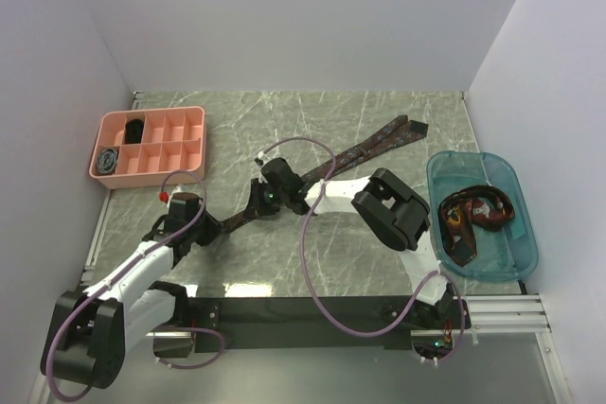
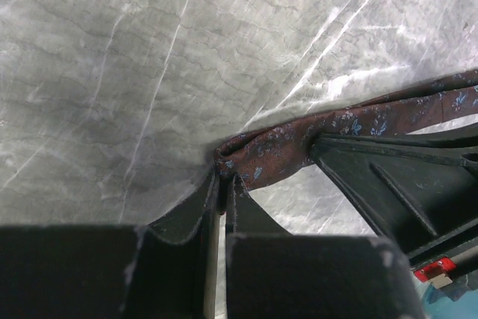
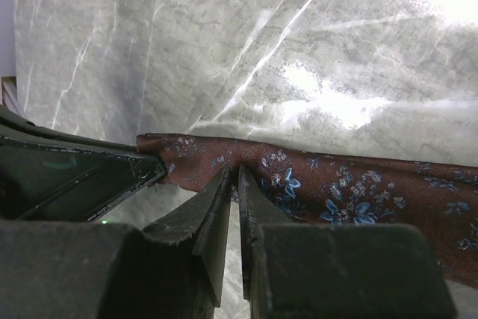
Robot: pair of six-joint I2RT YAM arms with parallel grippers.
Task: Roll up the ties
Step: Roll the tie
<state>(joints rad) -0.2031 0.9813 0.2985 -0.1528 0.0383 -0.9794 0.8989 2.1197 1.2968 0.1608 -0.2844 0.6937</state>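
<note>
A maroon tie (image 1: 365,151) with a small blue flower pattern lies stretched diagonally across the marble table, from the back right toward the front left. My left gripper (image 1: 196,226) is shut on its near narrow end; the left wrist view shows the bunched tie (image 2: 269,151) pinched at the fingertips (image 2: 224,177). A short way up the strip, my right gripper (image 1: 270,198) is shut on the tie (image 3: 336,184), its fingertips (image 3: 237,173) nipping the fabric's near edge. Each wrist view shows the other gripper's black finger close by.
A pink divided tray (image 1: 194,120) stands at the back left, holding a black coil (image 1: 135,128) and a grey-blue coil (image 1: 109,160). At the right, a blue translucent bin (image 1: 502,262) holds another dark patterned tie (image 1: 473,217). Purple cables loop over both arms.
</note>
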